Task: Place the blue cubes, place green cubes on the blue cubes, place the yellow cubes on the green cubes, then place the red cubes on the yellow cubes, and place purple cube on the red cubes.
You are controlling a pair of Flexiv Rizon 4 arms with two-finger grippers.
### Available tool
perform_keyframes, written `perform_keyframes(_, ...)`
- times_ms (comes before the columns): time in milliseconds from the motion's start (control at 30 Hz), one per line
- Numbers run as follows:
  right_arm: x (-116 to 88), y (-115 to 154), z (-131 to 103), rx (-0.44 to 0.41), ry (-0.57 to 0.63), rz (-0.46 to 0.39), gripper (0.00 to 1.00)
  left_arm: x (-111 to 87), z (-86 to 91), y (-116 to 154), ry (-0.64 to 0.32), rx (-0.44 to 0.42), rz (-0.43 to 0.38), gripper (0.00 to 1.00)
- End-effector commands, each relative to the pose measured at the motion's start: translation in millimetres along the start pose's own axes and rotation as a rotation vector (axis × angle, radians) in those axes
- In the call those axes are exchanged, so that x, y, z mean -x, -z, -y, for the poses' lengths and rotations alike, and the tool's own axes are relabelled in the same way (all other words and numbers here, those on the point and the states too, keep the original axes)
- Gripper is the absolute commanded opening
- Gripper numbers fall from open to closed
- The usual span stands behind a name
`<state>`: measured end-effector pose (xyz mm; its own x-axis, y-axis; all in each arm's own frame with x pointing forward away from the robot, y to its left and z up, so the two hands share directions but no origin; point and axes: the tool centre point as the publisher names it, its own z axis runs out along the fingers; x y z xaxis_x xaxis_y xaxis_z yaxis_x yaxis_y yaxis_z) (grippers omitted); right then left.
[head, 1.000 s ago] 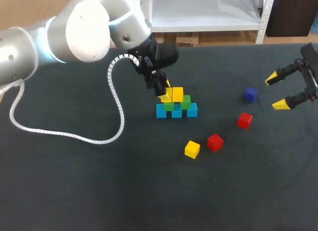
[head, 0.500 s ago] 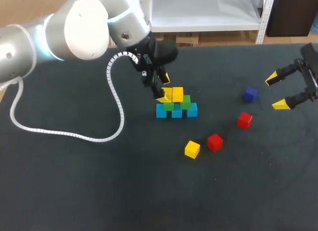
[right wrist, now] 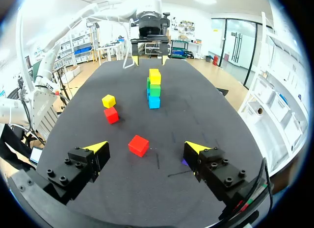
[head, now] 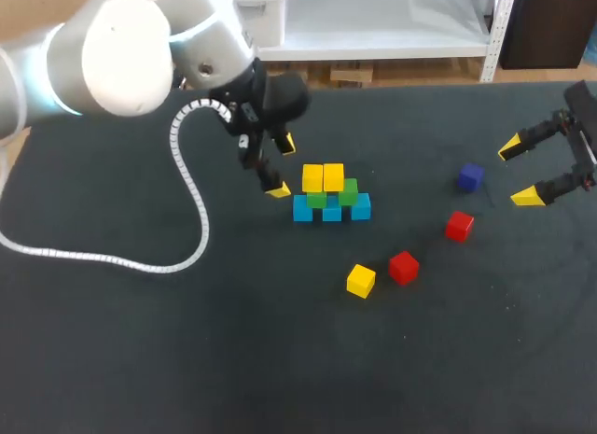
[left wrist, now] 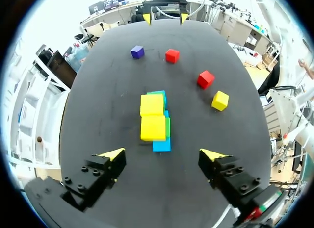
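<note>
1. The pyramid (head: 331, 196) of blue, green and yellow cubes stands mid-counter (head: 187, 359), its long axis running side to side between the arms
2. The left claw (head: 282, 166) hangs just beside it, spread wide, holding nothing
3. The right claw (head: 519, 173), near the purple cube (head: 470, 177), is spread and empty

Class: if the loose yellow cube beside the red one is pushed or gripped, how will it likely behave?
The loose yellow cube probably slides, not rolls: it rests on a flat face. Its flat opposite sides should grip firmly. A push could bump the nearby red cube.
</note>
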<state>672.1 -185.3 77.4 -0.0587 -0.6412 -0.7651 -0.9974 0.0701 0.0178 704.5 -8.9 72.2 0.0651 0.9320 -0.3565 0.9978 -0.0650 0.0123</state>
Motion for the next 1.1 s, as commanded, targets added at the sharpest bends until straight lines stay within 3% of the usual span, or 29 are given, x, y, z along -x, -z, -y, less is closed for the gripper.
perform_keyframes(33, 0, -1, 1, 0.0, 0.001, 0.002, 1.0, -9.5, 3.0, -2, 0.002, 0.012, 0.008, 0.0)
perform_keyframes(1100, 0, -1, 1, 0.0, 0.001, 0.002, 1.0, 8.2, -5.1, -26, -0.01, -0.032, 0.017, 0.0)
